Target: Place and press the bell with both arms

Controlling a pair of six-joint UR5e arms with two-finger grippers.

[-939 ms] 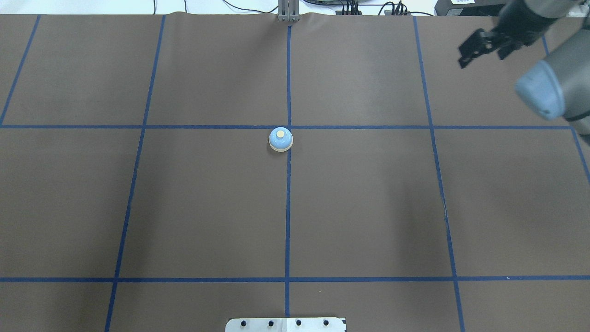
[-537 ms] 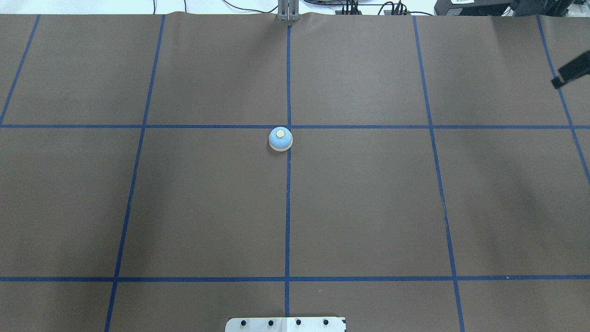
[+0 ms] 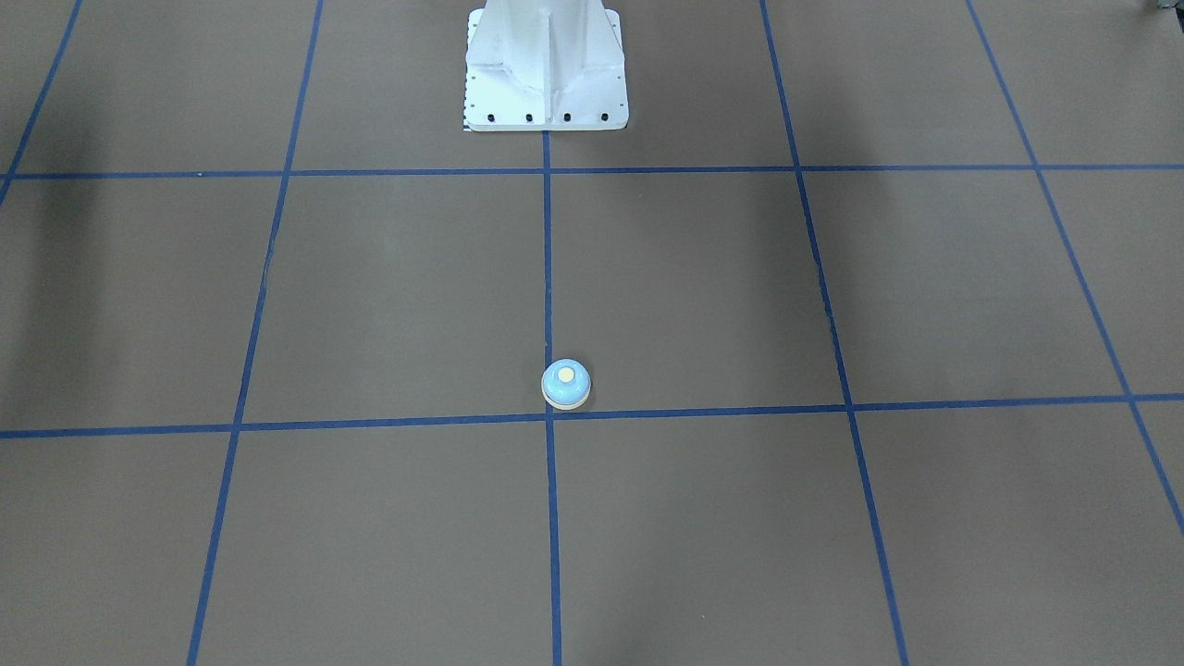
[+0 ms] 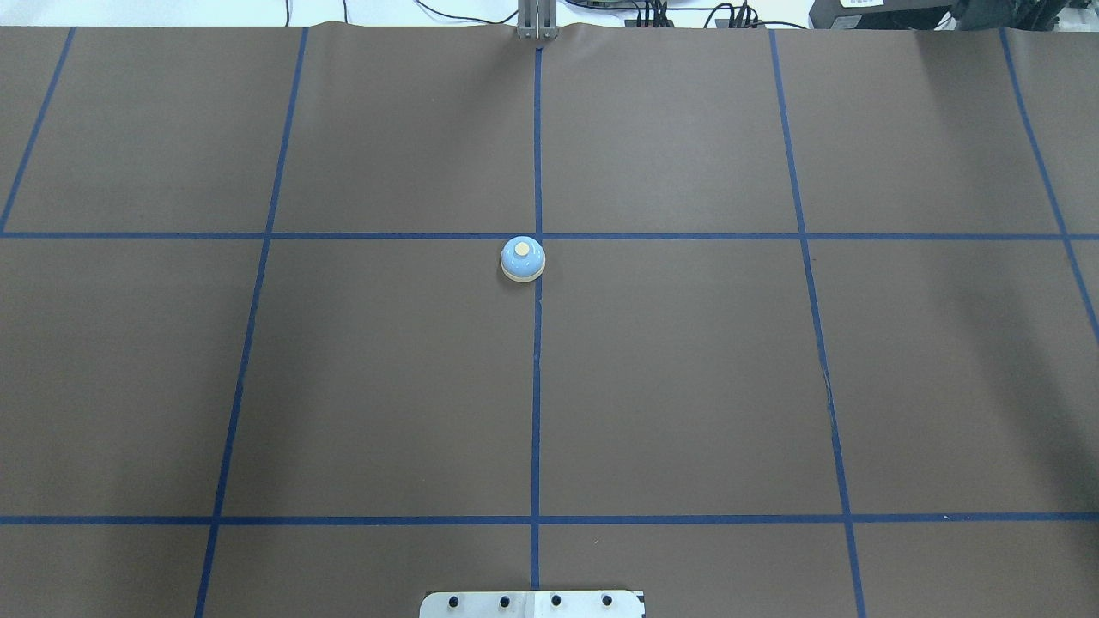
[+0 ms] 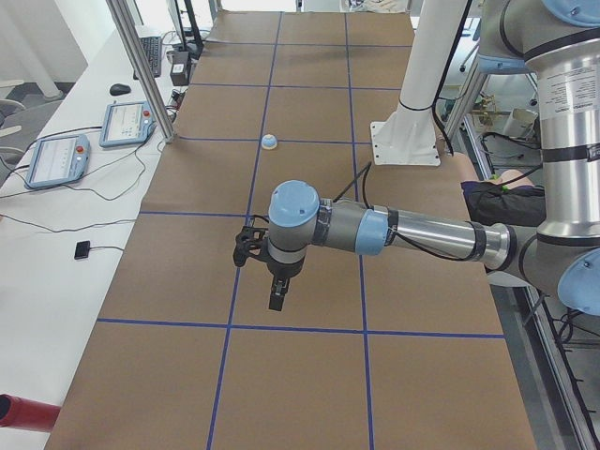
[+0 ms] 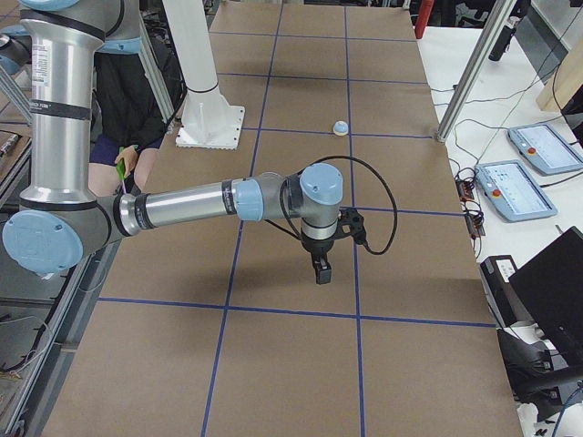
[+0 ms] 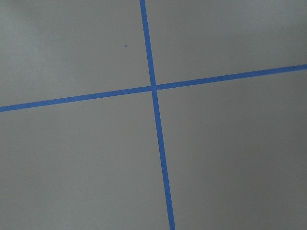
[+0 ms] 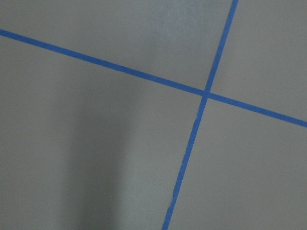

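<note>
The light-blue bell point(image 4: 523, 259) with its cream button stands upright on the brown table near the crossing of two blue tape lines. It also shows in the front-facing view point(image 3: 565, 384) and far off in both side views point(image 5: 269, 142) point(image 6: 340, 127). No gripper touches it. My left gripper point(image 5: 275, 292) hangs fingers-down over the table's left end, far from the bell. My right gripper point(image 6: 321, 269) hangs over the table's right end, equally far. Both show only in the side views, so I cannot tell whether they are open or shut. The wrist views show only tape lines.
The white pedestal base point(image 3: 546, 65) stands at the table's robot side. Control tablets point(image 5: 129, 123) point(image 6: 524, 187) and cables lie on the white bench past the far edge, beside aluminium posts point(image 5: 141, 66). A seated person point(image 6: 127, 100) is behind the robot.
My right arm and gripper have moved out of the overhead view past its right edge. The bell has not moved.
</note>
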